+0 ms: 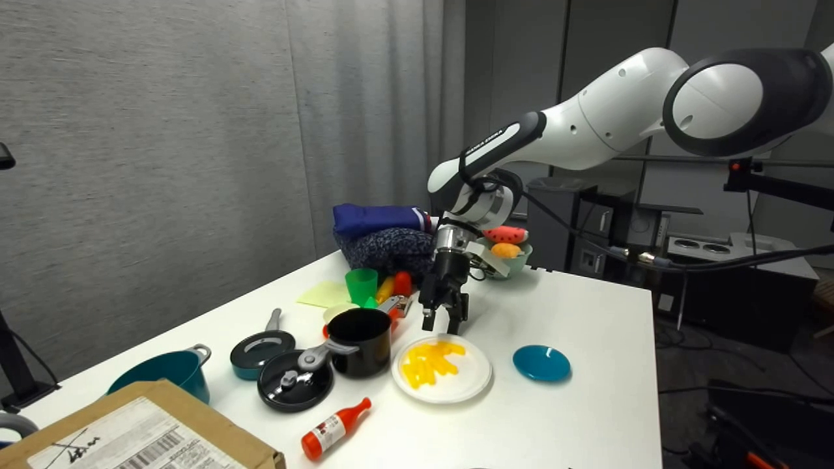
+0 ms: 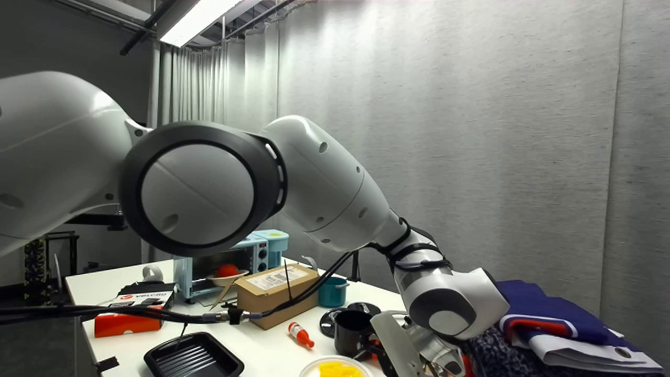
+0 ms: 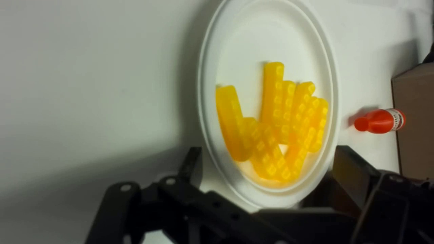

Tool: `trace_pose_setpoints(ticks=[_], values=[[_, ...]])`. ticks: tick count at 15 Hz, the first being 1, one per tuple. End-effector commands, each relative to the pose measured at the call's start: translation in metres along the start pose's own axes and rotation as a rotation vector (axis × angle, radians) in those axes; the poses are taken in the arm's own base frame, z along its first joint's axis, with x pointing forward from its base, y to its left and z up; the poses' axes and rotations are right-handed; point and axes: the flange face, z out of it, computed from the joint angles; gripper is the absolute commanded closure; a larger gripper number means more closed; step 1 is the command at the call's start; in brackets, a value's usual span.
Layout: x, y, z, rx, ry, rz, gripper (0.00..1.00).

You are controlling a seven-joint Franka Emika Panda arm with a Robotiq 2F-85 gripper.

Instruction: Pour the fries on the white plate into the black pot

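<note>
Wrist view: the gripper (image 3: 272, 167), its two jaws spread wide, frames the near end of the white plate (image 3: 251, 51), where bright-yellow toy fries (image 3: 276, 130) lie in a loose heap crowded toward the gripper's side. Whether either jaw touches the rim cannot be told. A red bottle (image 3: 379, 121) lies on its side beyond the plate, neck toward it, with a cardboard box (image 3: 415, 135) farther off.

Seen in an exterior view, the white robot arm (image 1: 599, 117) reaches over the bench (image 1: 586, 423), and the gripper points downward at the plate's far edge. The plate rests flat, with the black pot (image 1: 361, 355) upright just beside it, wide mouth upward. Around the pot are a round black lid (image 1: 296, 387) with a grey knob, a dark frying pan (image 1: 260, 352) and a green cup (image 1: 361, 285); a teal pot (image 1: 192, 378) stands nearer the cardboard box. A small teal-blue dish (image 1: 542, 363) sits on the opposite side of the plate from the pot. Folded blue fabric (image 1: 378, 221) is piled at the back.

Fries, plate and pot appear in both exterior views. In an exterior view, a black ridged tray (image 2: 193, 356) and a pale-blue oven (image 2: 260, 259) share the bench, while the lower border crops the plate.
</note>
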Motion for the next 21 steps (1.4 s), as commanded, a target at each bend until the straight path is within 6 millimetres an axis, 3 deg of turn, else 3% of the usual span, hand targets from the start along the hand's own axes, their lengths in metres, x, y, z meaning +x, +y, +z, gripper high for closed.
trace_pose_setpoints(ticks=[1, 4, 5, 10, 15, 16, 21], values=[[0.011, -0.015, 0.024, 0.024, -0.031, -0.007, 0.0], [0.018, -0.027, 0.043, 0.015, -0.047, -0.014, 0.0], [0.02, -0.033, 0.047, 0.014, -0.05, -0.019, 0.2], [0.03, -0.05, 0.062, 0.011, -0.06, -0.02, 0.58], [0.035, -0.053, 0.069, 0.012, -0.063, -0.019, 0.95], [0.037, -0.054, 0.069, 0.014, -0.06, -0.019, 0.99], [0.039, -0.059, 0.053, -0.034, -0.025, -0.047, 1.0]])
